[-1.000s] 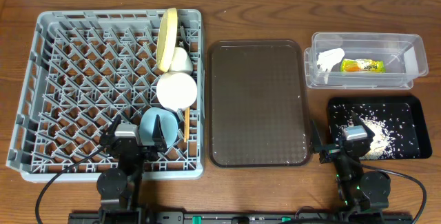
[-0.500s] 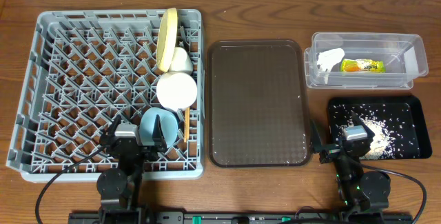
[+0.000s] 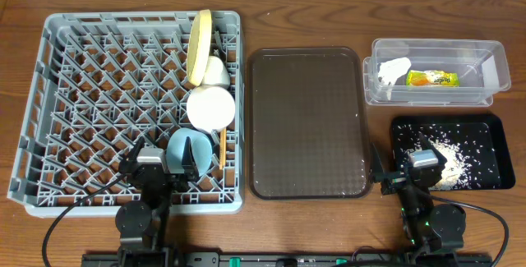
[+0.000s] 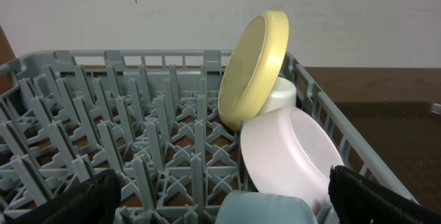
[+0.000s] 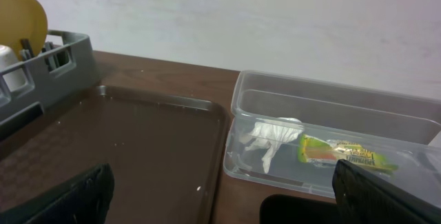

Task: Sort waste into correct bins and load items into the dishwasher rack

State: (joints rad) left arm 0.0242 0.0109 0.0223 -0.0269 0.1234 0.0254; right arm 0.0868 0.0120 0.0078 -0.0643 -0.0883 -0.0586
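The grey dishwasher rack holds the yellow plate on edge, the white cup, the white bowl, the light blue bowl and the chopsticks. My left gripper hovers open at the rack's near edge, its fingers either side of the blue bowl without touching it. The clear bin contains the napkin and the wrapper. Rice scraps lie in the black tray. My right gripper stands open and empty at that tray's near left corner.
The brown serving tray lies between the rack and the bins, with a few white specks on it. The clear bin stands just behind the black tray. Both arm bases sit at the table's front edge.
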